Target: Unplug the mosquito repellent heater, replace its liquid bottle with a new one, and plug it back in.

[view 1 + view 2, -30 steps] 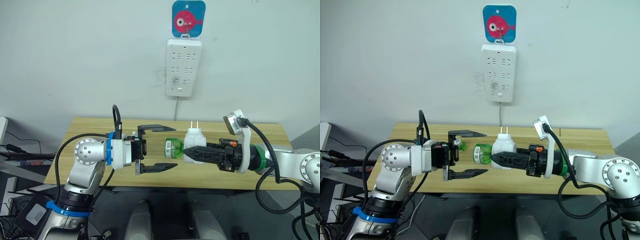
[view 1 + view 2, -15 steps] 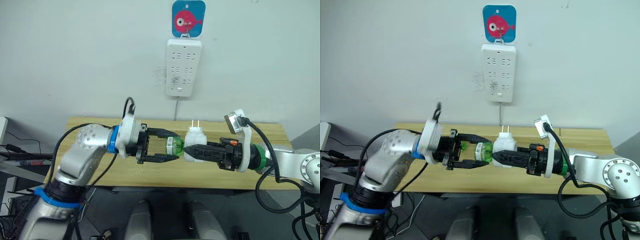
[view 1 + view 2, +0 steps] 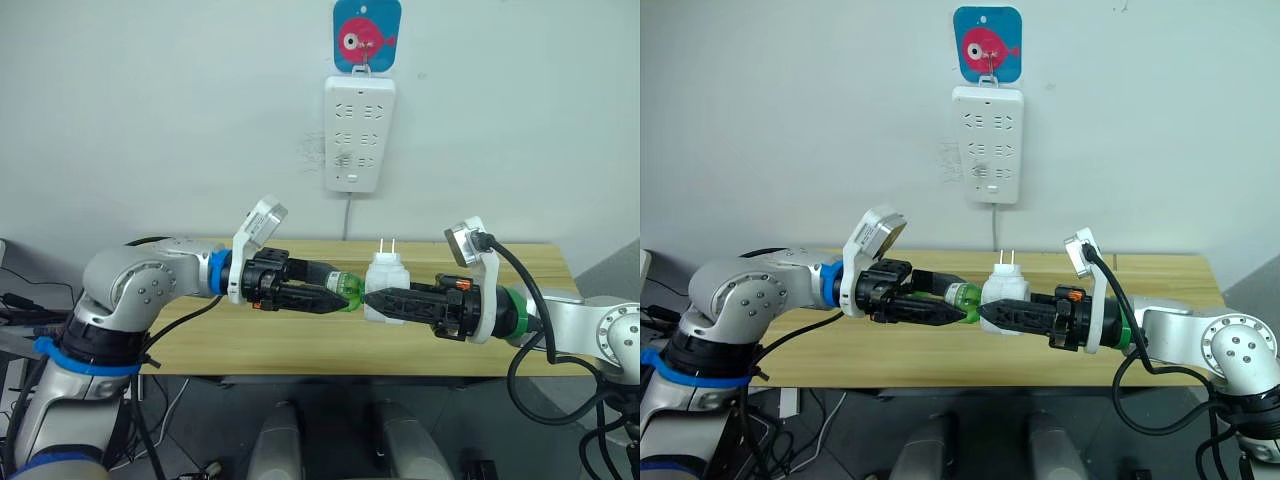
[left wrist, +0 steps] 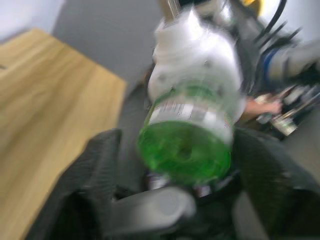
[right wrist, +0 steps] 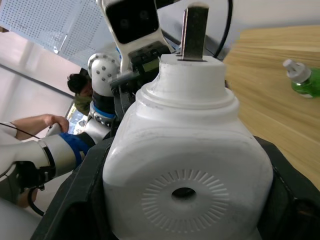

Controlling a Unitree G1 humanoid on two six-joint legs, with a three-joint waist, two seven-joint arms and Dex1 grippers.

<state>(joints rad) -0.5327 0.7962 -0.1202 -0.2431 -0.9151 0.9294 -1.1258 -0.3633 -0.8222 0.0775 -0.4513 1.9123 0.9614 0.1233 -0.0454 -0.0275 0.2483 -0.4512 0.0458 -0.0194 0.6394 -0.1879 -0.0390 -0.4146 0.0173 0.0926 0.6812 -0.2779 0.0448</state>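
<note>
My right gripper [image 3: 376,298] is shut on the mosquito repellent heater [image 3: 387,273], a small white rounded body held above the table with its two plug prongs [image 5: 194,29] pointing up. A green liquid bottle [image 3: 349,291] sticks out of the heater's left side. My left gripper [image 3: 334,297] is opening around that bottle, with one black finger [image 4: 95,167] on each side of it. A second green bottle [image 5: 305,80] with a white cap is on the table behind my left gripper.
A long white power strip [image 3: 358,133] hangs on the wall above the table's back edge, under a blue fish hook [image 3: 366,35]; its cord drops behind the wooden table [image 3: 200,340]. A person's hand and arm [image 5: 30,122] show off to the side.
My left arm swung in from the left and its open jaws closed on the green bottle in the heater, then began to open. The right arm kept the heater where it was.
</note>
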